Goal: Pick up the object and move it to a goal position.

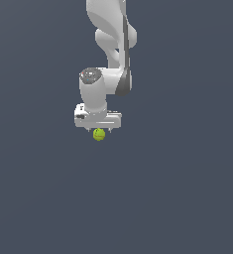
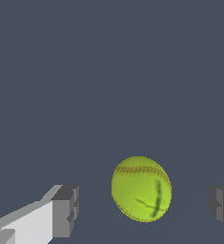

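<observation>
My white arm (image 1: 110,44) reaching down from above, claw (image 1: 99,130) spread wide, small yellow-green ball (image 2: 141,188) with red stitching sitting between the two grey fingertips (image 2: 66,211), touching neither, nearer the other fingertip, plain dark grey-blue surface (image 1: 177,188) all around
</observation>
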Tool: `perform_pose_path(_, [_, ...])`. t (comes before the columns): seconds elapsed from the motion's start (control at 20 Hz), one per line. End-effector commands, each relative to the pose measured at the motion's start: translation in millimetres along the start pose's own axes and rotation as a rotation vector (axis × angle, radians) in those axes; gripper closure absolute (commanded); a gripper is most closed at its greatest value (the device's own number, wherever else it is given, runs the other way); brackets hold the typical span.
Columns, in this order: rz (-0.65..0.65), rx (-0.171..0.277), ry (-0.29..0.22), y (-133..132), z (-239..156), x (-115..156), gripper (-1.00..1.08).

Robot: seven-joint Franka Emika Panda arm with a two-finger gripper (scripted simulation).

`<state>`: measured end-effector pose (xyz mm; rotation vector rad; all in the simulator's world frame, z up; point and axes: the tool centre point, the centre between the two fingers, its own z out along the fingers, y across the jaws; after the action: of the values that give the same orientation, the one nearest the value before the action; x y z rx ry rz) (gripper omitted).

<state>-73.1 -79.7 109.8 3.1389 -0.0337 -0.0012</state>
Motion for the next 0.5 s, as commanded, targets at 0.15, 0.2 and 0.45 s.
perform_pose_path(0.15, [-0.001, 0.002, 0.001, 9.8, 13.6, -20.5, -0.92])
perform_pose_path(0.2, [0.0, 0.002, 0.001, 11.0, 15.0, -22.8, -0.92])
perform_pose_path(0.45, [0.0, 0.002, 0.001, 13.3, 18.3, -28.1, -0.92])
